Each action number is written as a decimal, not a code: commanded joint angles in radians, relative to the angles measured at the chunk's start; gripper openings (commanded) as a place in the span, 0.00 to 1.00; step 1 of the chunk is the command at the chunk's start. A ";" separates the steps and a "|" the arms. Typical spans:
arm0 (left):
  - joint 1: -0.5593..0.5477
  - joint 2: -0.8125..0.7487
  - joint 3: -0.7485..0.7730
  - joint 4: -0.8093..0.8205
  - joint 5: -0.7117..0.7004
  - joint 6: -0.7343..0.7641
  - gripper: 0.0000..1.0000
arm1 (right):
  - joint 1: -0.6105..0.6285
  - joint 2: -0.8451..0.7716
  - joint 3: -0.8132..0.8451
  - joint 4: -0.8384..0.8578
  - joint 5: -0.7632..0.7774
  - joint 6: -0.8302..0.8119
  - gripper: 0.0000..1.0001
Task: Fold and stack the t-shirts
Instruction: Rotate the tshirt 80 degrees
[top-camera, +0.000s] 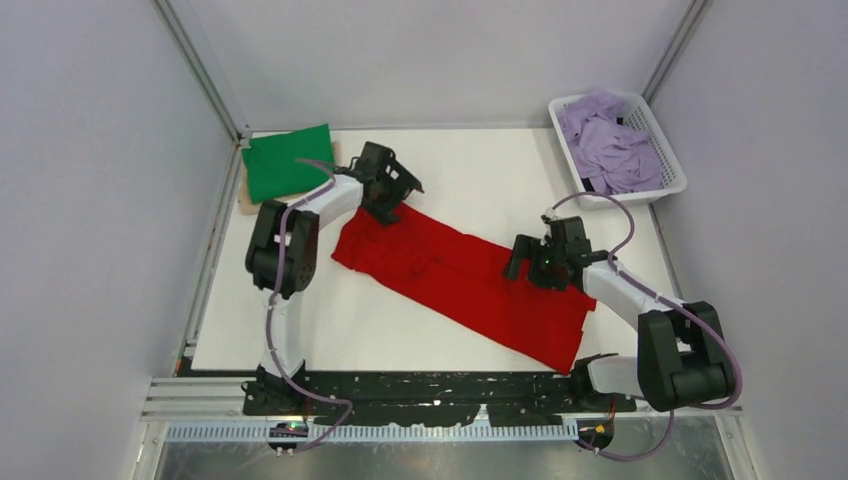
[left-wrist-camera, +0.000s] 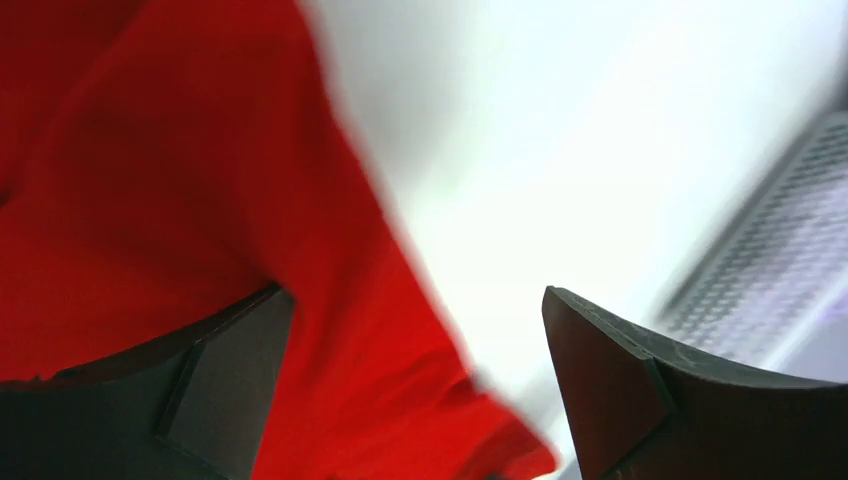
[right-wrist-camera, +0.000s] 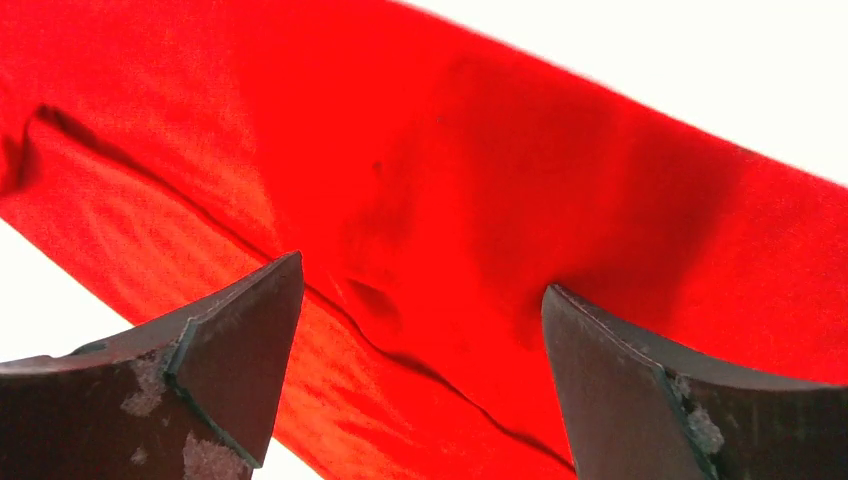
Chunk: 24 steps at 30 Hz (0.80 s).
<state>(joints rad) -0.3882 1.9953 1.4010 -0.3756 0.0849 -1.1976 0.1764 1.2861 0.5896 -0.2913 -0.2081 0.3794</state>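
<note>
Red shirt (top-camera: 460, 280) lies flat across the middle of the table (top-camera: 480, 165), laid as a long band running from far left to near right, with a lengthwise crease showing in the right wrist view. Green shirt (top-camera: 288, 162) sits folded at the far left corner on a beige shirt (top-camera: 244, 200), of which only an edge shows. Lavender shirts (top-camera: 608, 140) are heaped in the basket (top-camera: 668, 185) at far right.

Left gripper (left-wrist-camera: 420, 310) hangs over the band's far left end, fingers spread wide and holding nothing. Right gripper (right-wrist-camera: 425, 290) hangs over the band's mid-length, likewise spread and empty.

The cloth is judged light, limp and not fragile. It drapes and slides on the smooth top, so a single pinch would let the layers sag apart. The best hold is probably at the two corners of one short end, pinching all the layers together, then carrying that end over the other.
</note>
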 joint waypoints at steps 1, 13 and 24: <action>-0.007 0.231 0.344 -0.035 0.064 -0.102 1.00 | 0.090 0.055 -0.005 0.051 -0.085 0.034 0.95; -0.040 0.604 0.743 0.149 0.116 -0.421 1.00 | 0.423 0.147 0.052 -0.023 -0.257 0.046 0.95; -0.086 0.813 1.038 0.324 -0.027 -0.574 1.00 | 0.563 0.180 0.158 0.067 -0.446 -0.032 0.95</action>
<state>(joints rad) -0.4683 2.7575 2.3871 -0.1081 0.1692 -1.7451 0.7143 1.4818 0.7010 -0.2325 -0.5648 0.3885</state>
